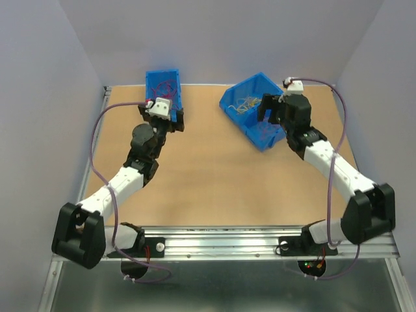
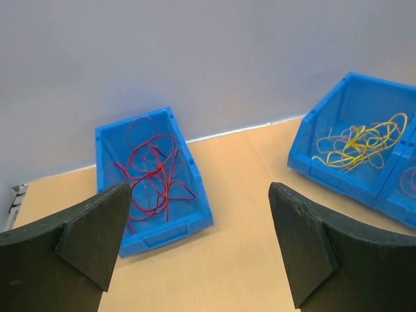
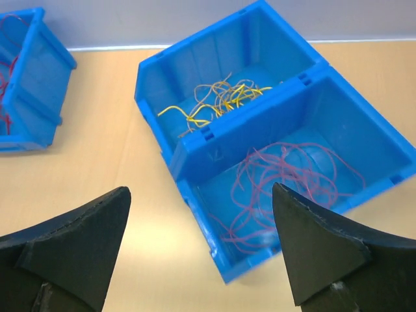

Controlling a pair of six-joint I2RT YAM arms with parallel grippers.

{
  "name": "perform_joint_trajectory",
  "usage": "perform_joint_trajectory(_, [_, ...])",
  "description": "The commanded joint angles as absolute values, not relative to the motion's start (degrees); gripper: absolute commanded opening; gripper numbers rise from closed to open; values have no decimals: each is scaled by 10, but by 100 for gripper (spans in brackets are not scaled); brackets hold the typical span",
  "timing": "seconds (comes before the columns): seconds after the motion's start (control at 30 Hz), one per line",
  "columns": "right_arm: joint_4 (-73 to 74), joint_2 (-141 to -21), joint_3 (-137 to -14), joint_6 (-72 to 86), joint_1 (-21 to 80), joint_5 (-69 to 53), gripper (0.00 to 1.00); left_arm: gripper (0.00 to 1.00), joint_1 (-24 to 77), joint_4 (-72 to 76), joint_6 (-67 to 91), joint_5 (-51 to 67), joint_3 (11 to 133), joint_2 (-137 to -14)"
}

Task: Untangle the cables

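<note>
Right wrist — cables (image 3: 221, 99) curly, hair-thin

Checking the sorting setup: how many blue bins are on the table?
3. A lone bin at far left holds red cables. Two sit side by side at far right: the farther bin holds yellow cables, the nearer bin pinkish-red cables. None seems hidden.
</note>
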State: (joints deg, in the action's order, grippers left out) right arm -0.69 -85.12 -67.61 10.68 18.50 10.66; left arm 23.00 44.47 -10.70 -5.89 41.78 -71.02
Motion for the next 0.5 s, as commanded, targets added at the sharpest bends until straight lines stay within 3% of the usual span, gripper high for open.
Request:
perform_joint_trajectory(0.0, [-105,-743,-541,102,185,97,95,99,228,452,-90,-67,380,-612])
perform_joint_trajectory(0.23, [-108,-578,-398,134,185,84,96,99,219,322,-122,-40,248,-391])
perform_joint_trajectory(0.47, [-121,-394,-288,153,186,99,97,99,215,297,-156,-62,106,-164])
